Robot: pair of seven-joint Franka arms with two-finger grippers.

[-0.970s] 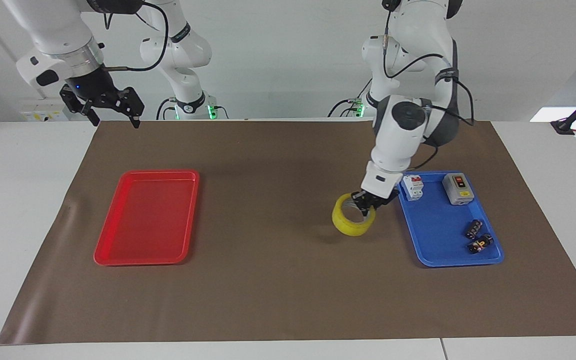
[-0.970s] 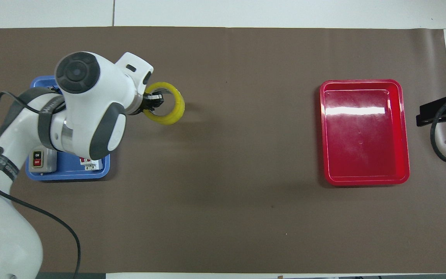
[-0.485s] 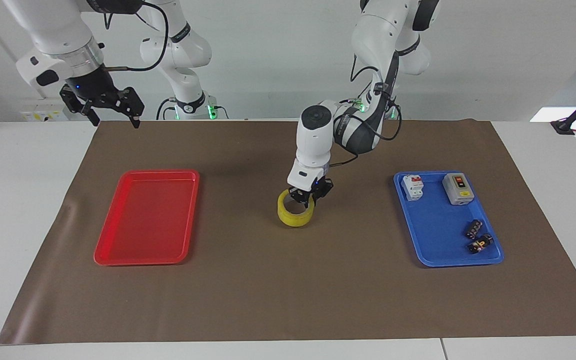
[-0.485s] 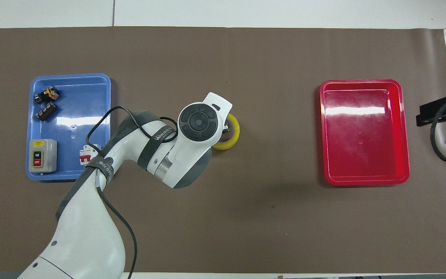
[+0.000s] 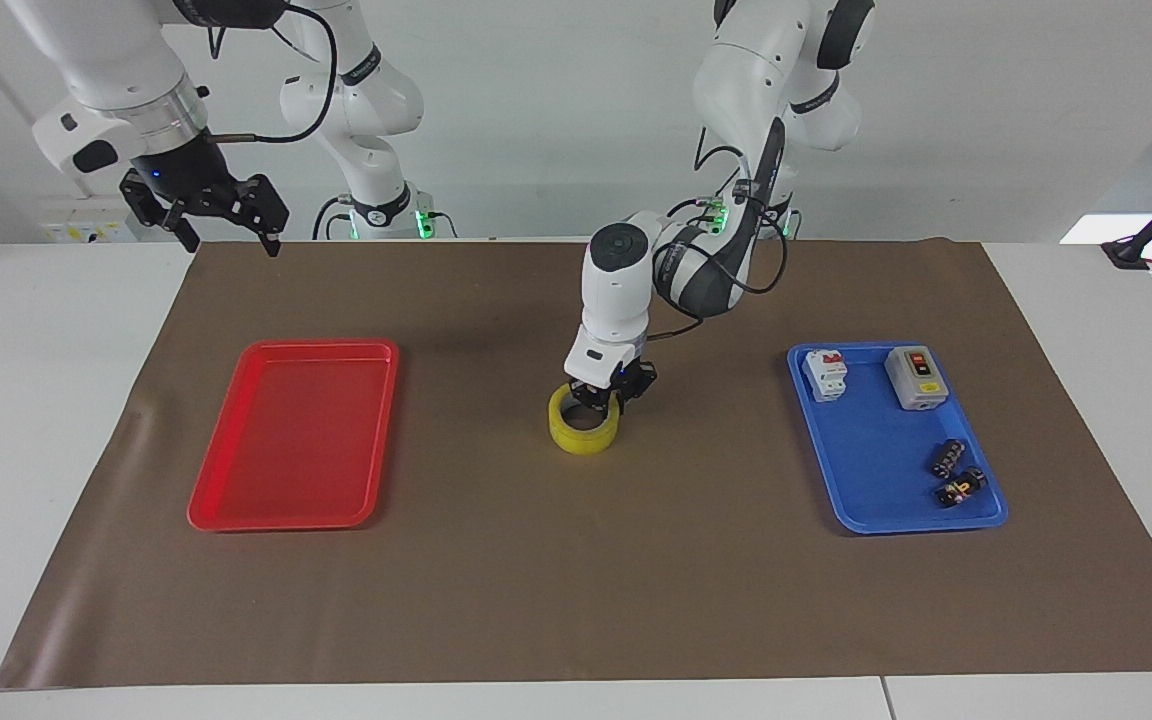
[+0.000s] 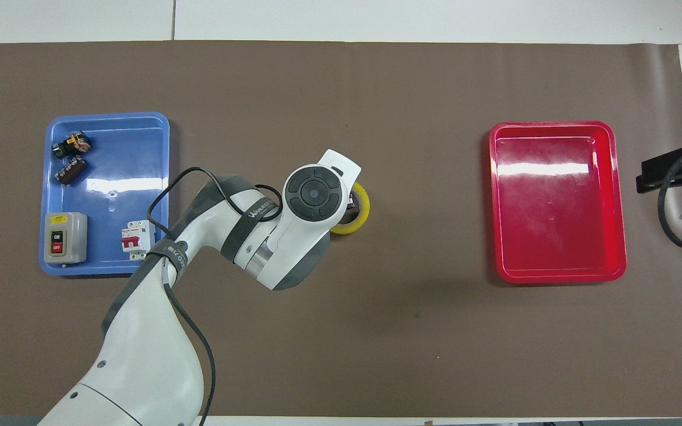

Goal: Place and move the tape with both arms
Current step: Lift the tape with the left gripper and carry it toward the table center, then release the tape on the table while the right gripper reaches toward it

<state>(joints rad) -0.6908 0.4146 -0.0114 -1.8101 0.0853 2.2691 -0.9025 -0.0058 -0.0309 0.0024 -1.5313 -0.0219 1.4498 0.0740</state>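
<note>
The yellow tape point(image 5: 581, 432) is a ring at the middle of the brown mat, between the two trays. It sits on the mat or just above it. My left gripper point(image 5: 608, 396) points down and is starting to open around the ring's wall on the side toward the blue tray. In the overhead view the left arm's wrist hides most of the tape point(image 6: 359, 215). My right gripper point(image 5: 226, 226) hangs open and empty in the air, waiting over the mat's edge at the right arm's end. Only its dark body point(image 6: 666, 173) shows in the overhead view.
A red tray point(image 5: 236, 500) lies empty toward the right arm's end. A blue tray point(image 5: 861, 500) toward the left arm's end holds a grey switch box point(image 5: 915, 377), a white breaker point(image 5: 825, 373) and small black connectors point(image 5: 954, 474).
My left arm has carried the tape from beside the blue tray to the middle of the mat and lowered it a little. The right arm has not moved.
</note>
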